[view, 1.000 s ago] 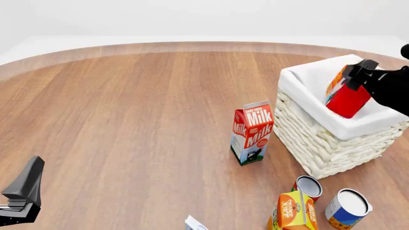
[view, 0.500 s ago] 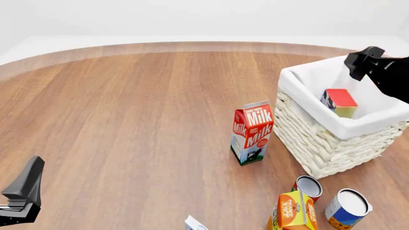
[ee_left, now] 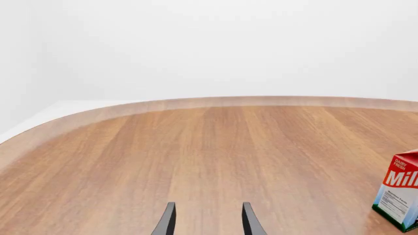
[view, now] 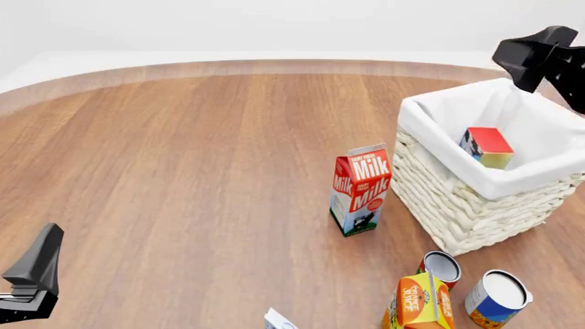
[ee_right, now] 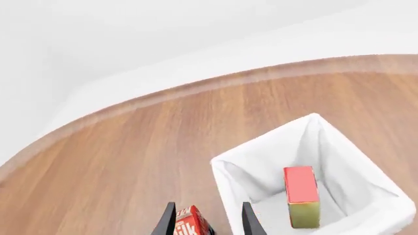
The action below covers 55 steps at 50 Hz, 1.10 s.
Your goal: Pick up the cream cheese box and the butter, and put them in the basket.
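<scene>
Red-orange butter [view: 487, 146] in cream woven basket [view: 475, 205] with white liner, red-white milk carton [view: 360, 189], orange juice carton [view: 418, 303], brown woodgrain table [view: 183, 171].

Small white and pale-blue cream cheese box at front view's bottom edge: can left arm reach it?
Probably yes: left gripper is open and empty, with only bare wooden table between it and the cream cheese box, itself mostly out of frame.

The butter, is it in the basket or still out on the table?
In. The butter lies inside the basket, against its white liner, with no fingers on it.
</scene>
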Available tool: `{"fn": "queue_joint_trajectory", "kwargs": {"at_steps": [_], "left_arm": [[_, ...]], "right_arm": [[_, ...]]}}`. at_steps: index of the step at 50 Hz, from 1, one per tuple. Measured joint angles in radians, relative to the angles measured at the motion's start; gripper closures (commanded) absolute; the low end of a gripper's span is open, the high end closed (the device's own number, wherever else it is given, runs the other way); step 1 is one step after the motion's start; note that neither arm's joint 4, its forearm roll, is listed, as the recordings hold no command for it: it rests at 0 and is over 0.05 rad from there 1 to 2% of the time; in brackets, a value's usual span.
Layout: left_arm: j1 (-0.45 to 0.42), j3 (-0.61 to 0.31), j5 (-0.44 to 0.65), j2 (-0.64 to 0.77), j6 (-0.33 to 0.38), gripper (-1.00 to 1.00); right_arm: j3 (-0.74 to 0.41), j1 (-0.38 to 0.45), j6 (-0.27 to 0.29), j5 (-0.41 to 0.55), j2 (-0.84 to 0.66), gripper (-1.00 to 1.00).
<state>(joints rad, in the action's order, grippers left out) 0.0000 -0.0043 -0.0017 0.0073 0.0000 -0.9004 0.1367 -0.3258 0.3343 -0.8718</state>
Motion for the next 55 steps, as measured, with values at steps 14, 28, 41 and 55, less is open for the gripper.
{"fn": "queue_joint_trajectory", "kwargs": {"at_steps": [14,28,41,55], "left_arm": [[0.000,0.000,0.000,0.000,0.000,-1.00],[0.000,0.000,0.000,0.000,0.000,-1.00],[0.000,0.000,0.000,0.000,0.000,-1.00],[0.000,0.000,0.000,0.000,0.000,-1.00]], "right_arm": [[-0.126,0.167,0.065,0.163,0.067,-1.00],[-0.198,0.316,0.128,0.248,0.087,-1.00],[-0.225,0.434,0.178,0.304,0.100,-1.00],[-0.230,0.557,0.222,0.310,0.074,-1.00]]}}
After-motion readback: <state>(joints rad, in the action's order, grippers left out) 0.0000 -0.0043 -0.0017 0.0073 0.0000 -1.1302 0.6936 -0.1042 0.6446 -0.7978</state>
